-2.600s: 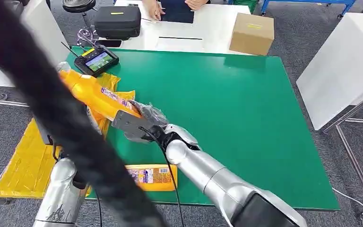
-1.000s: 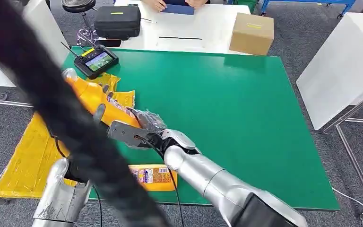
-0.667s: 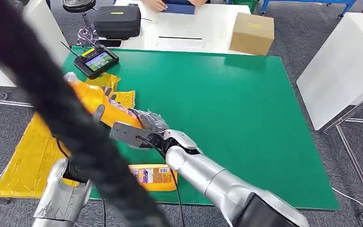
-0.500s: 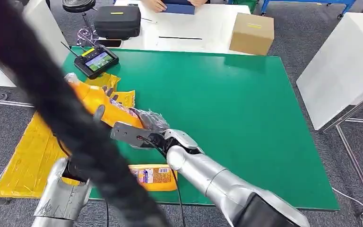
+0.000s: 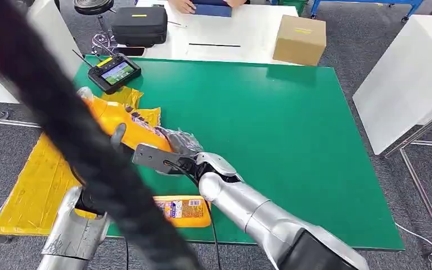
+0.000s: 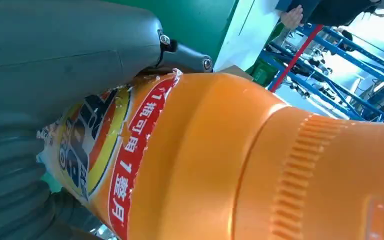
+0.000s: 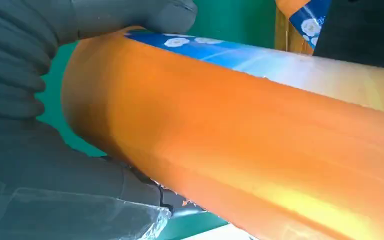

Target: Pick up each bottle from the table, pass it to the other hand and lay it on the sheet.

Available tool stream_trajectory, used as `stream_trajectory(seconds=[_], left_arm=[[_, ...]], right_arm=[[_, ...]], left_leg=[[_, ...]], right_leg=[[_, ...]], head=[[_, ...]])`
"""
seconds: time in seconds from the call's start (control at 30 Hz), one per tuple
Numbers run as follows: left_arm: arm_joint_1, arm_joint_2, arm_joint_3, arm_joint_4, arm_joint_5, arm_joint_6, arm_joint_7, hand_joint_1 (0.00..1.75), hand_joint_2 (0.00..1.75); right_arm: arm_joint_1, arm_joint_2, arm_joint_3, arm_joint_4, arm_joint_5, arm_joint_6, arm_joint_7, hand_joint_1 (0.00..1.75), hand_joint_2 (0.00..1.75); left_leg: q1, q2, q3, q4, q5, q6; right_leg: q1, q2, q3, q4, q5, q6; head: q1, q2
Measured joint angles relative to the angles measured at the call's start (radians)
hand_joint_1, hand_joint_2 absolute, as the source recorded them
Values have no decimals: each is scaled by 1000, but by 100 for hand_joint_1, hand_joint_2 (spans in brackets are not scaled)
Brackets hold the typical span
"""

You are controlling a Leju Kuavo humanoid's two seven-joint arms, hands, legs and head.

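The orange bottle (image 5: 121,119) hangs tilted over the green bench (image 5: 270,140) edge at about nine o'clock, above the yellow sheet (image 5: 31,188). Both hands grip it mid-handover: the right hand (image 5: 175,147) wraps its base and the left hand (image 5: 119,135) closes round the labelled body, sharing the load before release. A second bottle (image 5: 181,210) lies at six o'clock, waiting its turn.

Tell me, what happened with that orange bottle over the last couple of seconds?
The left hand came up and closed around the orange bottle, which the right hand was already holding by its base; both hands grip it now. The bottle itself barely shifted. The second bottle at the table's near edge, the controller and the yellow sheet stayed put.
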Motion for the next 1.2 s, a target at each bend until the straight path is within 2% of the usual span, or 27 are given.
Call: stream_trajectory(seconds=[0.77,0.8,0.83,0.87,1.2], left_arm=[[1,0,-6,3,4,3,-6,175,175],[1,0,-6,3,4,3,-6,175,175],[1,0,-6,3,4,3,-6,175,175],[2,0,-6,3,4,3,-7,175,175],[18,-2,-42,3,9,0,-5,175,175]], right_arm=[[0,0,-5,8,-11,-1,0,175,175],[0,0,-5,10,-12,-1,-1,65,175],[-1,0,-4,11,-14,-1,-3,0,175],[-1,0,-4,11,-18,-2,-3,0,0],[-16,10,16,13,-32,-35,-3,0,0]], left_leg=[[0,0,0,0,0,0],[0,0,0,0,0,0],[0,0,0,0,0,0],[0,0,0,0,0,0],[0,0,0,0,0,0]], right_leg=[[0,0,0,0,0,0],[0,0,0,0,0,0],[0,0,0,0,0,0],[0,0,0,0,0,0],[0,0,0,0,0,0]], head=[[0,0],[0,0],[0,0],[0,0],[0,0]])
